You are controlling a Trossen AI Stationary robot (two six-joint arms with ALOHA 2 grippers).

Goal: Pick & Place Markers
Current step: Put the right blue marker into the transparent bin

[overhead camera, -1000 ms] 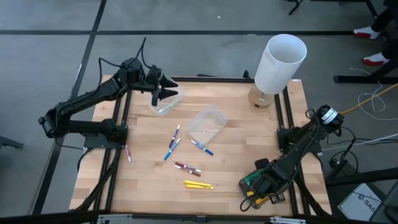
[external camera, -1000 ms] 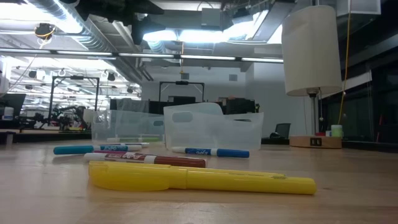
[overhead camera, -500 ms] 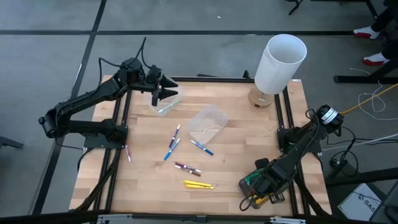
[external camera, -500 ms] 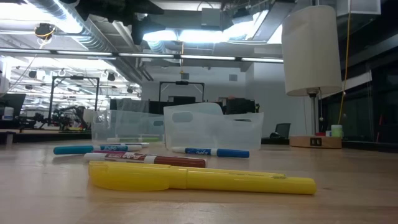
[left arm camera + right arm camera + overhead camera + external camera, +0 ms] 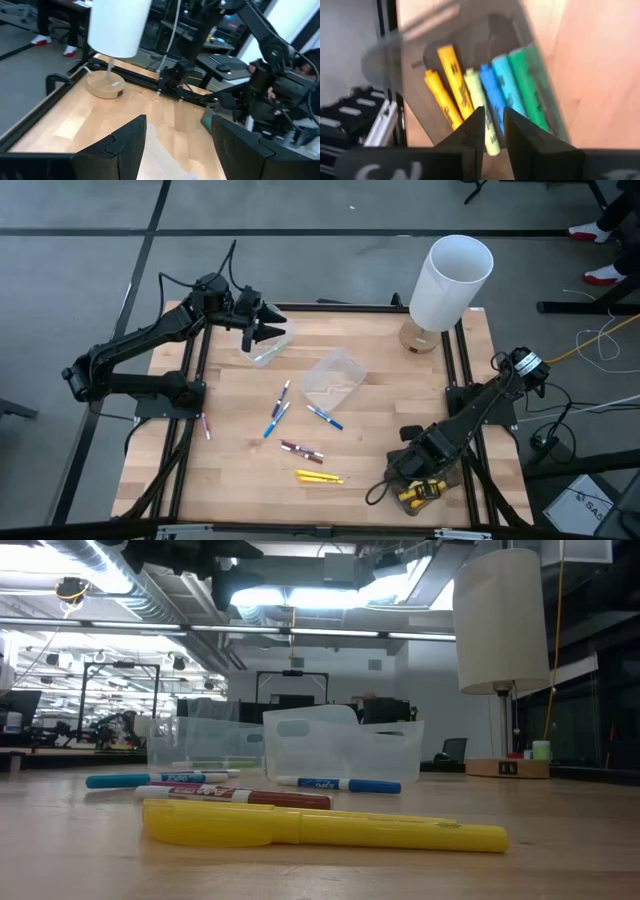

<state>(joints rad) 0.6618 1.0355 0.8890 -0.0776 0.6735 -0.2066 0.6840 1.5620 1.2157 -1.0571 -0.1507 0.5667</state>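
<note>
Right gripper (image 5: 494, 125), fingers nearly together, is hovering over a clear tub of yellow, blue and green markers (image 5: 485, 85) at lower right; left gripper (image 5: 177, 145), jaws wide, is hanging over the upper-left clear plastic tub (image 5: 268, 348)

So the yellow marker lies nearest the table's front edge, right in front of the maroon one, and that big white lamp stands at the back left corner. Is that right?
Not quite. The yellow marker does lie nearest the front edge, just in front of the maroon marker, but the white lamp stands at the back right corner, not the left. The high view shows it.
</note>
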